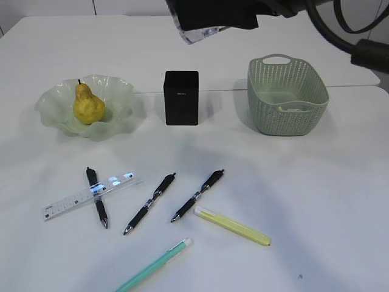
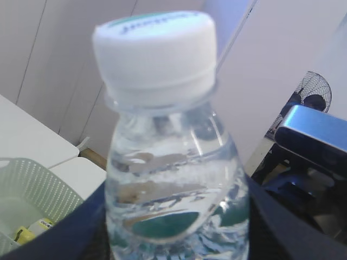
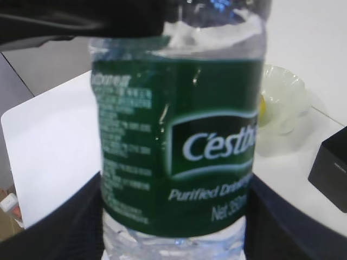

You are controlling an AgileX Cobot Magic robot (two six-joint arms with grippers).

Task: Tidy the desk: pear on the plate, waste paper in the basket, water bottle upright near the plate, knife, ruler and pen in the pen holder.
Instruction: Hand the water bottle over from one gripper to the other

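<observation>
High over the desk, the water bottle [image 2: 173, 179] with its white cap sits in my left gripper [image 2: 176, 238], which is shut on its clear shoulder. My right gripper [image 3: 173, 227] flanks the dark green label [image 3: 179, 151]; whether its fingers still press is unclear. Only the bottle's end [image 1: 200, 34] shows at the exterior view's top edge. The pear [image 1: 89, 104] stands in the plate [image 1: 118, 91]. The ruler [image 1: 85, 196] lies over a black pen [image 1: 96, 196]. The yellow knife [image 1: 234, 226] lies at front. The pen holder [image 1: 181, 97] stands mid-desk. The basket [image 1: 285, 103] holds a pale scrap [image 1: 292, 109].
Two more black pens [image 1: 150, 204] [image 1: 197, 196] and a mint-green pen [image 1: 155, 266] lie loose at the front of the desk [image 1: 328, 201]. The basket [image 2: 32, 184] shows low left in the left wrist view. The right arm's cables [image 1: 340, 24] hang at top right.
</observation>
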